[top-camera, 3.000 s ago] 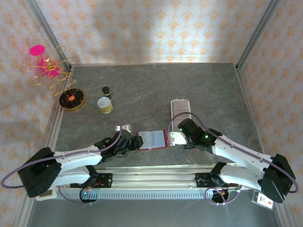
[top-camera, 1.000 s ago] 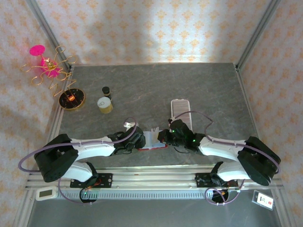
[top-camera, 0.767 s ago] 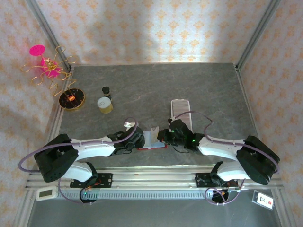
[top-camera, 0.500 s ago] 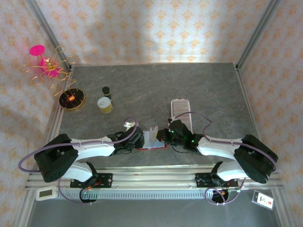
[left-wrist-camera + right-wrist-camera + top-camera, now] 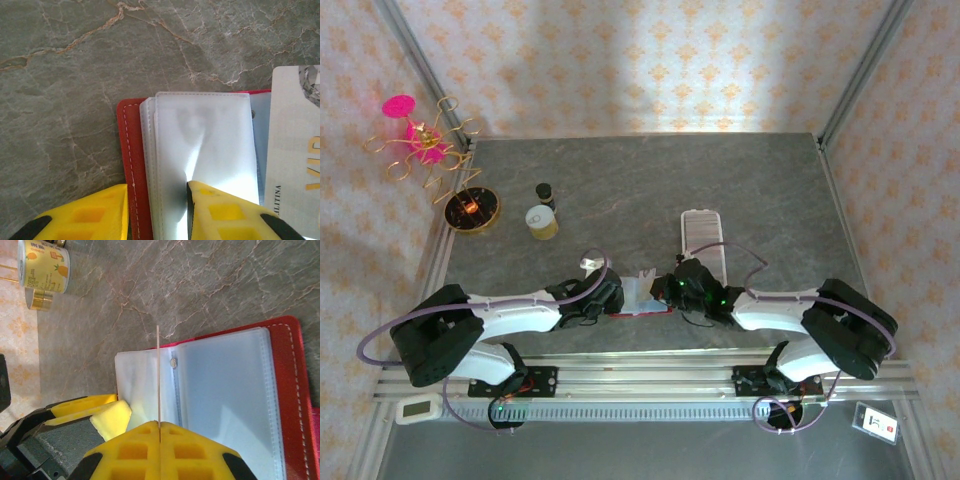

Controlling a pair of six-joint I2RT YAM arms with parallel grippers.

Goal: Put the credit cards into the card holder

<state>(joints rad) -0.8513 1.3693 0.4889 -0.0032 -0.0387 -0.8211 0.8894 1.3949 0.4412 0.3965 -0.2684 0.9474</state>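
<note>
- On the grey stone surface (image 5: 620, 200), near its front edge, the card holder (image 5: 240, 390) lies open so its clear sleeves face up.
- Your left gripper (image 5: 155, 210) has its jaws part-closed, clamped on the holder's left cover and sleeves, pinning it.
- Your right gripper (image 5: 159, 426) has its jaws together, clamped on one credit card (image 5: 158, 375) held edge-down over the sleeves.

There are two robot arms, and each has one gripper: the left gripper (image 5: 613, 297) and the right gripper (image 5: 667, 288). There is one red card holder (image 5: 292, 390). One credit card (image 5: 158, 375) stands on its edge. There is one white tray (image 5: 702, 236), one small yellow can (image 5: 541, 222), one little dark bottle (image 5: 545, 192), and maybe one gold wire stand (image 5: 448, 165), which looks tangled
</note>
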